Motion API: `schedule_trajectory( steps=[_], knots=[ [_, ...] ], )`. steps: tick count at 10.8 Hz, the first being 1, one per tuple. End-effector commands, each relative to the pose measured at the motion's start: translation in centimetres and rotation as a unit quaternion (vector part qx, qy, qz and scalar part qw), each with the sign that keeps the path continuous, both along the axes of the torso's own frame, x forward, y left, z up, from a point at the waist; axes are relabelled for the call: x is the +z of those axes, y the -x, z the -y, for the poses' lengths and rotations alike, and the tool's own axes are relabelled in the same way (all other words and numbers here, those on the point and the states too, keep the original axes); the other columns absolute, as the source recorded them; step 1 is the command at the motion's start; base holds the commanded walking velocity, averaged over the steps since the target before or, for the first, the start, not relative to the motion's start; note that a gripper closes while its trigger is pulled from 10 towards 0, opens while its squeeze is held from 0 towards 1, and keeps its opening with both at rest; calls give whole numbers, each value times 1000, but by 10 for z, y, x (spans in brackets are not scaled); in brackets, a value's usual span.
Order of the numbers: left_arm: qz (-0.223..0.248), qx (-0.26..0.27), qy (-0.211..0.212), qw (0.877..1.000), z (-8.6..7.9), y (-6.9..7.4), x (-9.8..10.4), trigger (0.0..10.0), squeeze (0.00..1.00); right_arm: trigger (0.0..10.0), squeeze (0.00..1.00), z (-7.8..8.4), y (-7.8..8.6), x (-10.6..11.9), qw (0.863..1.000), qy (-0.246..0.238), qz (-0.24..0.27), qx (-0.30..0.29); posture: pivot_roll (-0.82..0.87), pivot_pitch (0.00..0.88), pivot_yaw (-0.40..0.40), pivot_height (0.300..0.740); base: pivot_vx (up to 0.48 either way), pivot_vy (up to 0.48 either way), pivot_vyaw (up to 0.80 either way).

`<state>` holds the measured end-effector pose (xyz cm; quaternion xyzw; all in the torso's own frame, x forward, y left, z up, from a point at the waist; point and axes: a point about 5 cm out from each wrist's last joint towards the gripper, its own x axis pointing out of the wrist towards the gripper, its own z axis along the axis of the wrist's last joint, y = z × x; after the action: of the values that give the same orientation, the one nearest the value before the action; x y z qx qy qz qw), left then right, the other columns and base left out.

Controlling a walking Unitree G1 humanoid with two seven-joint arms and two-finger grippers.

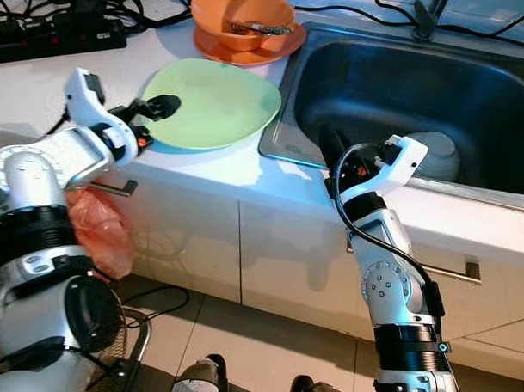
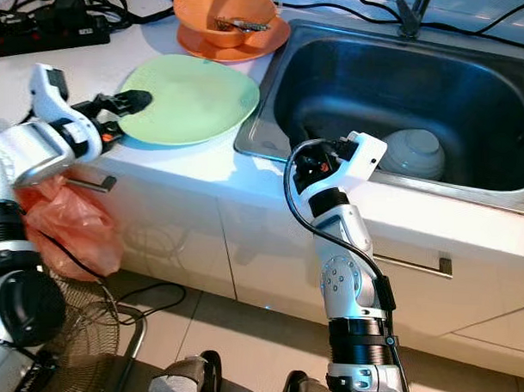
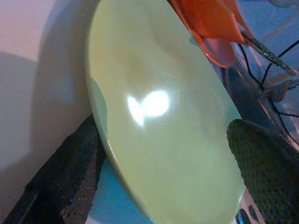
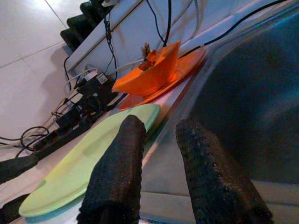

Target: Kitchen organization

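The left gripper [image 1: 158, 106] has its two black fingers spread apart, one above and one below the near rim of the round pale-green plate [image 1: 215, 102], which lies flat on the white countertop [image 1: 42, 85] just beside the stainless-steel sink [image 1: 472, 91]. The right gripper [image 4: 159, 175], fingers parted and empty, hovers at the sink's front edge. Behind the plate, an orange bowl [image 1: 242, 19] sits on an orange plate [image 1: 284, 44].

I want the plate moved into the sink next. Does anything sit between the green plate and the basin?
Nothing visible lies between the round pale green plate and the steel sink; its rim already overhangs the sink's edge. The right end effector rests at the near wall, and a white bowl sits inside.
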<state>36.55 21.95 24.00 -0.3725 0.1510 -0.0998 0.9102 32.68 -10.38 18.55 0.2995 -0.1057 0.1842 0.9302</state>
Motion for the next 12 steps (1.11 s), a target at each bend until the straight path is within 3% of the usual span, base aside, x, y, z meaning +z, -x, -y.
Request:
schedule_trajectory(
  steps=[1, 3, 4, 5, 12],
  knots=[
    [-62, -13, 1, 998, 9, 0, -26, 10000, 0, 10000, 0, 2, 2, -2, 1000, 3, -3, -5, 125, 176, 26, 740, 0, 0, 0],
    [-60, 0, 12, 998, 16, -4, -29, 10000, 0, 10000, 0, 3, 3, -2, 1000, 2, -4, -7, 118, 180, 25, 740, 0, 0, 0],
    [-62, -1, 18, 998, 19, -4, -31, 3451, 0, 10000, 0, 3, 3, -3, 1000, 2, -5, -7, 116, 182, 25, 740, 0, 0, 0],
    [-63, -1, 24, 998, 22, -4, -33, 0, 0, 10000, 0, 2, 4, -3, 1000, 2, -6, -7, 115, 185, 25, 740, 0, 0, 0],
    [-67, -13, 28, 997, 26, -1, -35, 0, 0, 10000, 0, 0, 4, -4, 1000, 1, -11, -2, 119, 191, 26, 740, 0, 0, 0]
  ],
)
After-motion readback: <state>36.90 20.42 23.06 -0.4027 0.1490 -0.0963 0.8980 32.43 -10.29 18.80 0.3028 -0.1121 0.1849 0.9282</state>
